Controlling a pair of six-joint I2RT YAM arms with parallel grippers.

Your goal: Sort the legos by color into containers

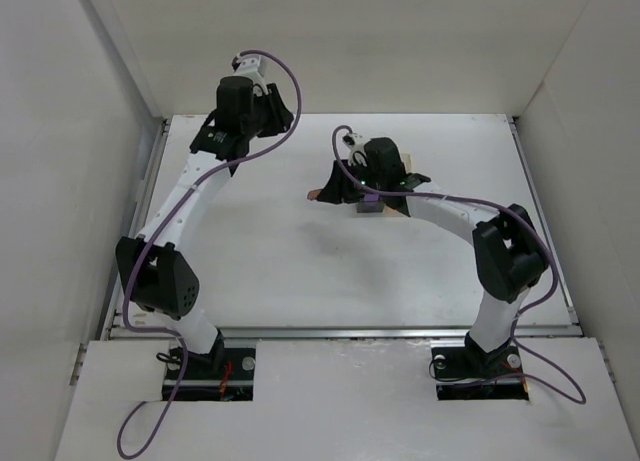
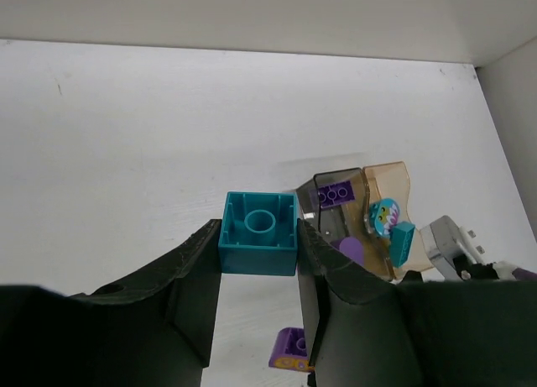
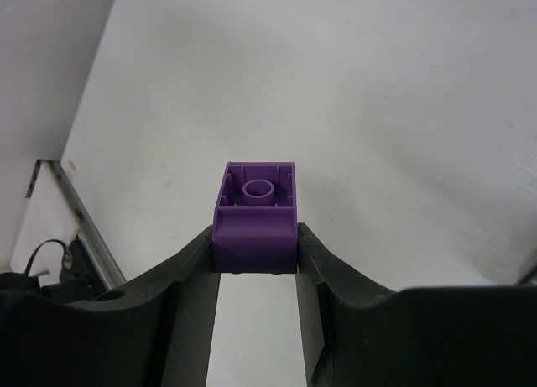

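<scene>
In the left wrist view my left gripper point(image 2: 258, 236) is shut on a teal lego point(image 2: 258, 233), hollow underside facing the camera, held above the white table. Beyond it to the right stand the joined containers: the smoky grey one point(image 2: 323, 215) holds purple legos point(image 2: 333, 194), and the amber one point(image 2: 393, 179) holds teal pieces point(image 2: 401, 240). My right gripper point(image 3: 256, 236) is shut on a purple lego point(image 3: 254, 219), also lifted off the table. From above, that purple lego point(image 1: 371, 203) shows at my right fingertips, left of the wrist, which hides most of the containers.
The purple lego point(image 2: 289, 349) seen by my left fingers is the one held in my right gripper. White walls enclose the table point(image 1: 300, 261) at the back and on both sides. A metal rail point(image 3: 75, 211) runs along the table's left edge.
</scene>
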